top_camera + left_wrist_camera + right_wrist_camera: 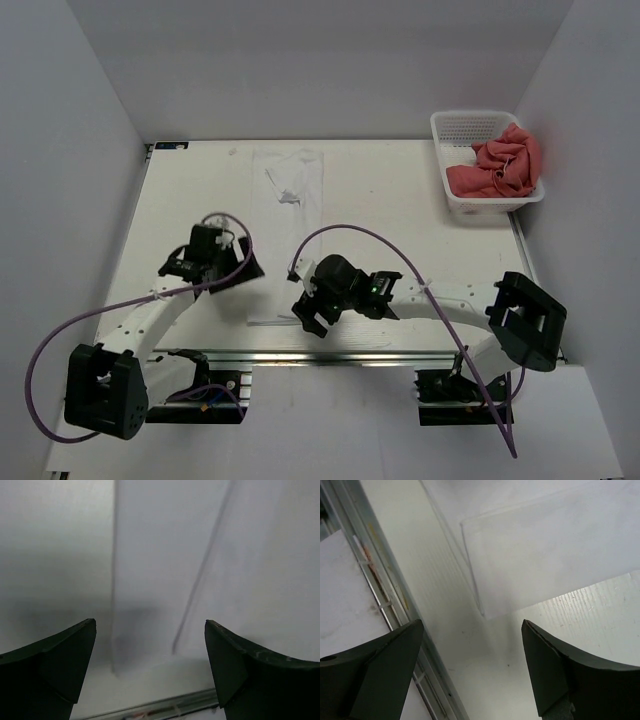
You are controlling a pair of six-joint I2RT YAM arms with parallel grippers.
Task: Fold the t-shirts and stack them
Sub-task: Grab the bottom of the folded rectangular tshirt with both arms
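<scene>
Closest in, both arms are bent low over the near end of the white t-shirt (290, 210), which is laid out as a long, narrow folded strip down the middle of the table (400, 220). The right gripper (471, 624) is held at the shirt's near right corner, jaws spread wide with nothing caught between them. In its wrist view the corner of the cloth is seen just past the fingertips and isn't touched. Bare table is seen on the near side of the shirt, and the metal edge rail (375, 585) is nearer again.

The left gripper (150, 624) is held at the shirt's near left edge, jaws also wide apart and empty. Its wrist view is pretty blurry tbh: only pale cloth with two dark crease lines, bare table and the metal edge rail can be made out below the fingers, and whether the cloth is touched can't be told.

Farther up, the strip is seen lying flat, with a small rumpled bit toward its far end. Well off to the shirt's far right, a white basket (470, 125) is set in the table's corner. The coral-pink t-shirts (500, 165) are bunched up inside it, unfolded, with some cloth draped over the rim on the side away from the white shirt.
</scene>
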